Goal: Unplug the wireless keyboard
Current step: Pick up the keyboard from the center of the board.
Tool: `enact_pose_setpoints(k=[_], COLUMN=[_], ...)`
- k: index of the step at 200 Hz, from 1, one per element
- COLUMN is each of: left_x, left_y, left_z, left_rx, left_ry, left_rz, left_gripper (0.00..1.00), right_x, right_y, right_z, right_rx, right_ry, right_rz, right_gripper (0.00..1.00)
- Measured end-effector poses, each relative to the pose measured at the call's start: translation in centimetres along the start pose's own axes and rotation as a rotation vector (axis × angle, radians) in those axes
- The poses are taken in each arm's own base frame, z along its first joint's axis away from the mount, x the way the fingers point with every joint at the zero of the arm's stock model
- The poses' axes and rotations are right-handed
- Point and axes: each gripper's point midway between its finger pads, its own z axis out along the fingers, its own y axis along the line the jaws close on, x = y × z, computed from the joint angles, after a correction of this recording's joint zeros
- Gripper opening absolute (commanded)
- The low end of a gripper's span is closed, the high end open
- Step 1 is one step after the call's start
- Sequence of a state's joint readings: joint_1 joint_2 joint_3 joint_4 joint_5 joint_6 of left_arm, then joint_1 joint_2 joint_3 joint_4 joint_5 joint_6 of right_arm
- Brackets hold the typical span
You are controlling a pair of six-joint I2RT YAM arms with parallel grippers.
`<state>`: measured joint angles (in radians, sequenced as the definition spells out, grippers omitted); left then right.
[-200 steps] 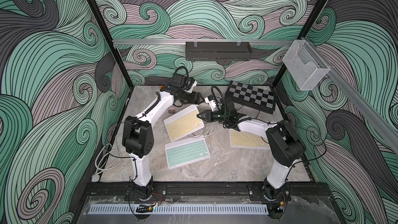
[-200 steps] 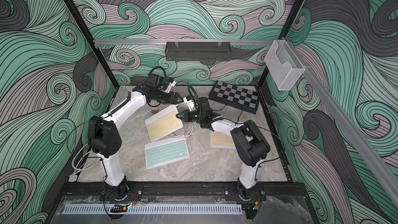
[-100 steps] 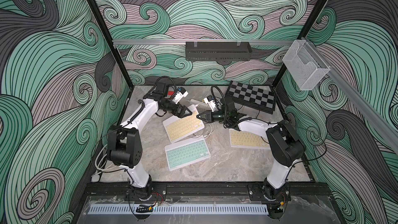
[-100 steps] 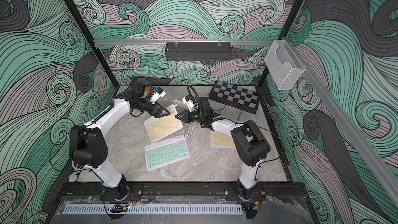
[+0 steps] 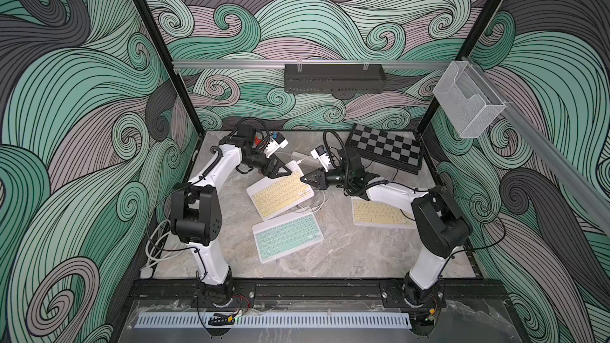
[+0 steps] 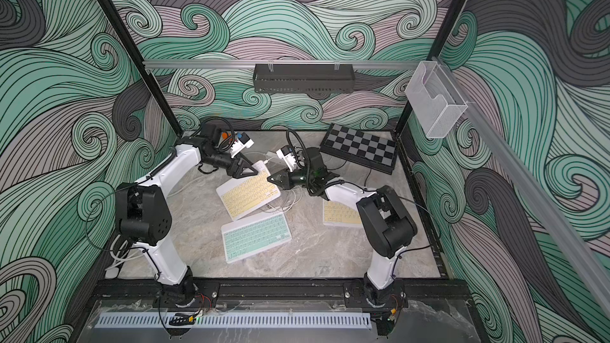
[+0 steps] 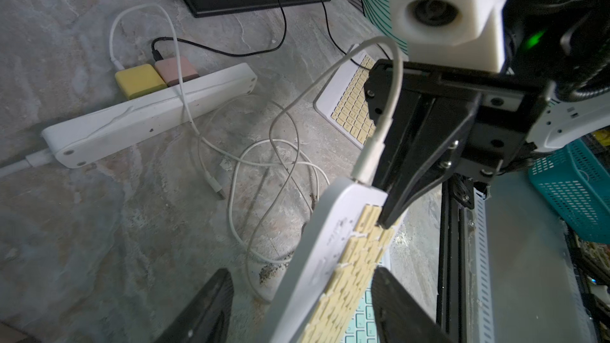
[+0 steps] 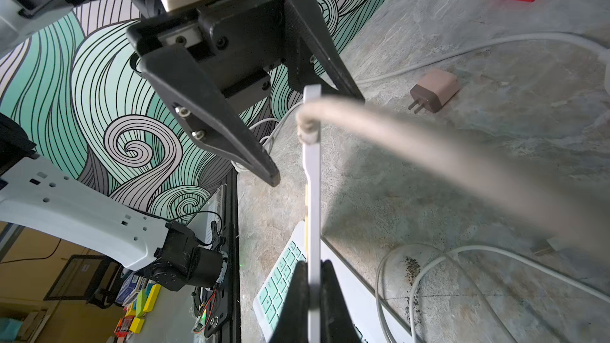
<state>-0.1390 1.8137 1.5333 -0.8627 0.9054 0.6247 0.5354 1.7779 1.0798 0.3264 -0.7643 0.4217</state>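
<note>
Keyboard of white plastic with pale yellow keys [image 5: 280, 193] lies near the middle of the grey marble tabletop [image 5: 346, 252], slanted between the two arms in both top views. The black right gripper [image 5: 302, 180] is clamped tight on one edge of it, close to the corner. The right wrist view shows both fingers [image 8: 293, 298] pressed flat against the thin board. Just beside that grip, a white plug [image 7: 368, 163] sits in the keyboard's short side. Its white cable [image 7: 392, 77] arcs up along the right gripper and drops into a loose tangle on the table. That end of the board is held up off the tabletop.

The black left gripper [image 5: 287, 173] straddles the back long edge near that same end with its jaws spread. In the left wrist view there is a clear gap between each finger [image 7: 204, 308] and the board, so it grips nothing.

Behind the tangle lies a long white power strip [image 7: 148, 117] carrying a yellow charger block [image 7: 140, 80] and a pink charger block [image 7: 176, 69]. A mint-green keyboard [image 5: 287, 235] lies just in front of the held one. Another yellow-keyed keyboard [image 5: 376, 214] lies partly under the right arm. A black-and-grey chessboard [image 5: 384, 150] sits at the back.
</note>
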Motion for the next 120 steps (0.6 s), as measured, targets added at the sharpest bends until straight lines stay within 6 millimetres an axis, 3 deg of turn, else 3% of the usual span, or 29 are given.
enact_pose_setpoints(k=[69, 120], left_x=[0.2, -0.1], left_y=[-0.4, -1.6], left_z=[-0.1, -0.5], left_rx=[0.058, 0.114], left_ry=[-0.003, -0.023], left_rz=[-0.012, -0.035], left_gripper=[0.27, 0.00], right_x=[0.3, 0.3], right_y=[0.5, -0.1], right_z=[0.1, -0.5], right_rx=[-0.023, -0.019], right_ry=[0.013, 0.018], right_rz=[-0.010, -0.003], right_gripper=[0.00, 0.00])
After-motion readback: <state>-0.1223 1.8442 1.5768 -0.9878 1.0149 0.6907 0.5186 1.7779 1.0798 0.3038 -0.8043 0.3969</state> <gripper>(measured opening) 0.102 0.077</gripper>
